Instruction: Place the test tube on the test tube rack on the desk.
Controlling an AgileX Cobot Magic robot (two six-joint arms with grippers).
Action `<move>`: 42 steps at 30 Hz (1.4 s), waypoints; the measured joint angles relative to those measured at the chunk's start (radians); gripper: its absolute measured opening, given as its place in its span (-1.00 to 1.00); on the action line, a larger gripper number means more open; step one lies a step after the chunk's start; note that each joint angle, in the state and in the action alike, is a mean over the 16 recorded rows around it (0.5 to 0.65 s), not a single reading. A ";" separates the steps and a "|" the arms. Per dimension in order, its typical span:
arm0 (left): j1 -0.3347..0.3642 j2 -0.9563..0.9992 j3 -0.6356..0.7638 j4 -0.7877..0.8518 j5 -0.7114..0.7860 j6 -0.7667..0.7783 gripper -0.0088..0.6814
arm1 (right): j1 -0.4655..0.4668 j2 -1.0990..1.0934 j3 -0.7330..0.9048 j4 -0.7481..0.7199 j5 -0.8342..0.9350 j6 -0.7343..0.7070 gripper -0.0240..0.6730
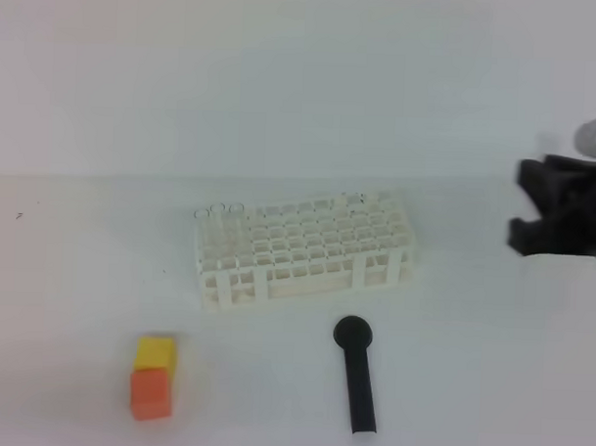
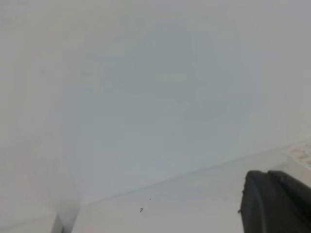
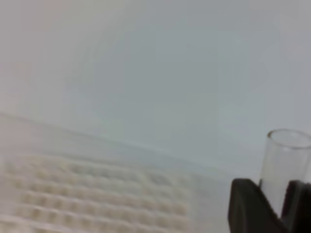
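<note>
The right gripper clamps the slim clear glass test tube, held upright with its open mouth up. The white plastic lattice rack sits on the white table, leftward and lower. The left gripper's state cannot be told.

The test tube looks clear, glossy glass; the test tube rack white matt plastic.

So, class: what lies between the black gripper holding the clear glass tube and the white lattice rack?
Only bare white desk lies between the right gripper and the white rack, as the high view shows.
</note>
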 joint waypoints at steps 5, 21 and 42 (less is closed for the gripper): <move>0.000 0.000 0.000 0.000 0.000 0.005 -0.98 | 0.078 0.132 -0.070 -0.421 -0.140 0.490 -0.56; 0.000 -0.001 0.002 0.002 0.000 0.016 -0.98 | 0.226 0.613 -0.399 -0.618 -0.431 0.716 -0.56; 0.000 -0.001 0.002 0.002 0.000 0.014 -0.98 | 0.240 0.776 -0.486 -0.603 -0.476 0.754 -0.56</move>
